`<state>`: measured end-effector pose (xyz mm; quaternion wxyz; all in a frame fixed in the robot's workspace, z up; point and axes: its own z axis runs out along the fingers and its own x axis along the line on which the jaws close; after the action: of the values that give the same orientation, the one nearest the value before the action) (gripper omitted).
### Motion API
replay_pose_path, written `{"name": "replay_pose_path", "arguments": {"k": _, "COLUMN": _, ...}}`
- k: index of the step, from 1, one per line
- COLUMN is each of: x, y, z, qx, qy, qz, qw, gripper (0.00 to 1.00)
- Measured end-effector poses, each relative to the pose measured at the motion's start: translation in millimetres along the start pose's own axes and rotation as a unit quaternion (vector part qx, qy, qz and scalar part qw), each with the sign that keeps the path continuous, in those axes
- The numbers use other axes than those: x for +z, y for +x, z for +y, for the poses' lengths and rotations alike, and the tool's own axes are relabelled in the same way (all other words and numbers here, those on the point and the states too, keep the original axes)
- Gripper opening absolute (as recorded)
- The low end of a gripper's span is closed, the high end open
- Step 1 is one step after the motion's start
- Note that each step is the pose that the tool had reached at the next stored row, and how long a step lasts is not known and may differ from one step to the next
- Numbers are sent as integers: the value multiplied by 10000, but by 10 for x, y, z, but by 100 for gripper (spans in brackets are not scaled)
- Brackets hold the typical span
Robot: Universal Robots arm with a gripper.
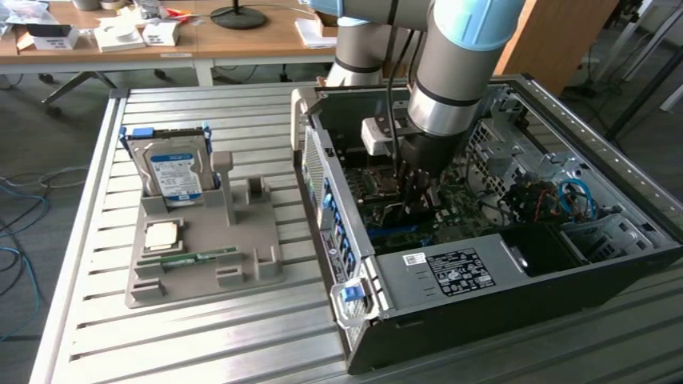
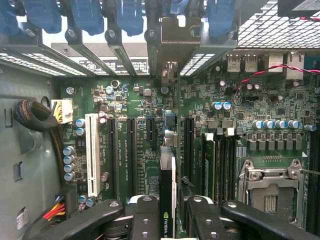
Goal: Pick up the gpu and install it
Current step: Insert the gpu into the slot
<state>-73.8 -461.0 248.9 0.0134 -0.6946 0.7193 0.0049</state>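
Observation:
My gripper (image 1: 412,190) is down inside the open computer case (image 1: 459,276), over the motherboard. In the wrist view the gripper (image 2: 173,220) is shut on the gpu (image 2: 167,187), a thin dark card seen edge-on between the two black fingers (image 2: 145,215). A green logo shows on its near end. The card stands upright along the row of black expansion slots (image 2: 131,150). Its grey metal bracket (image 2: 172,42) is at the case's rear slot openings, among the blue latches.
On the exterior view's left, a grey tray (image 1: 256,268) holds a silver hard drive (image 1: 176,172), a processor chip (image 1: 162,234) and a green memory stick (image 1: 197,258). Inside the case are a white slot (image 2: 91,152), the processor socket (image 2: 270,187) and a cable bundle (image 2: 35,117).

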Motion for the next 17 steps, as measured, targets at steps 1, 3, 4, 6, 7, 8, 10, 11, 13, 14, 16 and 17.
{"name": "replay_pose_path", "arguments": {"k": 1, "x": 0, "y": 0, "z": 0, "qx": 0, "qy": 0, "qz": 0, "qw": 10000, "gripper": 26}}
{"name": "replay_pose_path", "arguments": {"k": 3, "x": 0, "y": 0, "z": 0, "qx": 0, "qy": 0, "qz": 0, "qw": 10000, "gripper": 26}}
{"name": "replay_pose_path", "arguments": {"k": 4, "x": 0, "y": 0, "z": 0, "qx": 0, "qy": 0, "qz": 0, "qw": 10000, "gripper": 26}}
{"name": "replay_pose_path", "arguments": {"k": 6, "x": 0, "y": 0, "z": 0, "qx": 0, "qy": 0, "qz": 0, "qw": 10000, "gripper": 26}}
{"name": "replay_pose_path", "arguments": {"k": 7, "x": 0, "y": 0, "z": 0, "qx": 0, "qy": 0, "qz": 0, "qw": 10000, "gripper": 26}}
{"name": "replay_pose_path", "arguments": {"k": 8, "x": 0, "y": 0, "z": 0, "qx": 0, "qy": 0, "qz": 0, "qw": 10000, "gripper": 26}}
{"name": "replay_pose_path", "arguments": {"k": 10, "x": 0, "y": 0, "z": 0, "qx": 0, "qy": 0, "qz": 0, "qw": 10000, "gripper": 26}}
{"name": "replay_pose_path", "arguments": {"k": 11, "x": 0, "y": 0, "z": 0, "qx": 0, "qy": 0, "qz": 0, "qw": 10000, "gripper": 26}}
{"name": "replay_pose_path", "arguments": {"k": 13, "x": 0, "y": 0, "z": 0, "qx": 0, "qy": 0, "qz": 0, "qw": 10000, "gripper": 26}}
{"name": "replay_pose_path", "arguments": {"k": 14, "x": 0, "y": 0, "z": 0, "qx": 0, "qy": 0, "qz": 0, "qw": 10000, "gripper": 26}}
{"name": "replay_pose_path", "arguments": {"k": 16, "x": 0, "y": 0, "z": 2, "qx": 0, "qy": 0, "qz": 0, "qw": 10000, "gripper": 26}}
{"name": "replay_pose_path", "arguments": {"k": 17, "x": 0, "y": 0, "z": 2, "qx": 0, "qy": 0, "qz": 0, "qw": 10000, "gripper": 26}}
